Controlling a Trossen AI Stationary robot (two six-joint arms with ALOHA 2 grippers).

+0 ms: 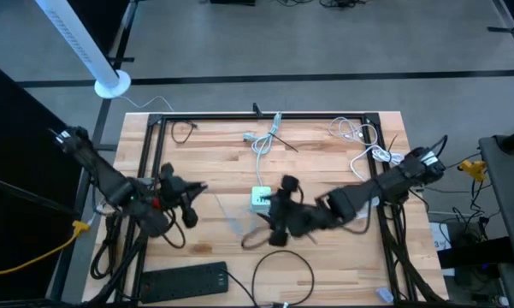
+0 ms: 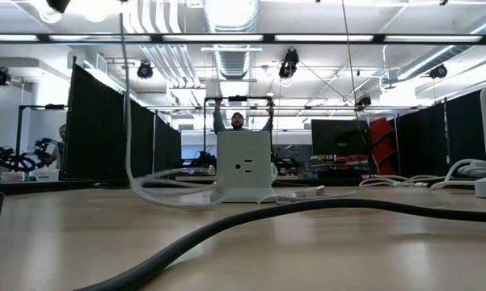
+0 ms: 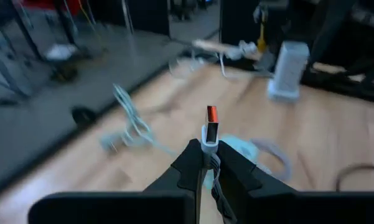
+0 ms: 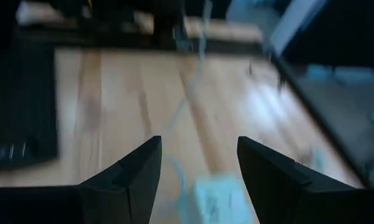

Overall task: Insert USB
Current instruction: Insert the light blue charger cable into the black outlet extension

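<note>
A white USB plug with a metal tip that shows red inside sticks out past the fingertips of my left gripper, which is shut on it over the table's left half. Its thin pale cable trails toward the table's middle. There a white charger block stands upright on its base. My right gripper hovers open just right of and above the block, with nothing between its fingers. Neither gripper shows in the low view. My left gripper pinches the plug's white body between its two fingertips, so the metal tip juts out forward along the fingers. The fingers point roughly level toward the table's right. The plug is lifted clear and its cable hangs slack below the fingers.
A black power strip lies at the near edge beside a looping black cable. White cable bundles lie at the far middle and far right. A black frame borders the tabletop. A person stands in the room behind.
</note>
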